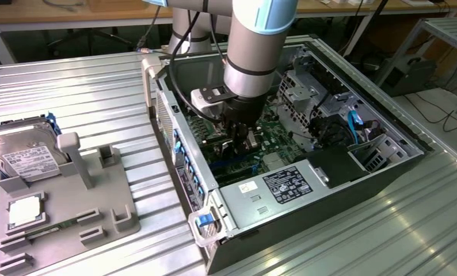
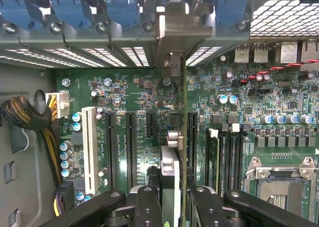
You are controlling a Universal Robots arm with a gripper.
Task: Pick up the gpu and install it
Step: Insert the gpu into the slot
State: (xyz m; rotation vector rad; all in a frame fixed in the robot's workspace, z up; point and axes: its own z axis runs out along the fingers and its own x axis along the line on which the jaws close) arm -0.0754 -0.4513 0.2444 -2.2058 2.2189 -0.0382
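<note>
The gpu [image 2: 175, 173] stands edge-on between my fingers, its green board edge [image 2: 185, 117] running along a black slot [image 2: 192, 132] of the motherboard [image 2: 134, 95]. Its silver end bracket [image 2: 182, 30] reaches the case's rear slot openings, under the blue clips [image 2: 75, 7]. My gripper [image 2: 172, 209] is shut on the card, one black finger [image 2: 148, 207] on each side. In the exterior view the gripper [image 1: 244, 141] is down inside the open computer case [image 1: 382, 144]. Whether the card sits fully in the slot I cannot tell.
More black slots [image 2: 130, 147] and a white one [image 2: 89, 147] lie beside the card; the CPU socket [image 2: 279, 187] is on the other side. A power supply [image 1: 282, 184] fills the case's near end. A grey fixture [image 1: 106, 213] holds a hard drive [image 1: 21, 155] and CPU chip [image 1: 25, 210].
</note>
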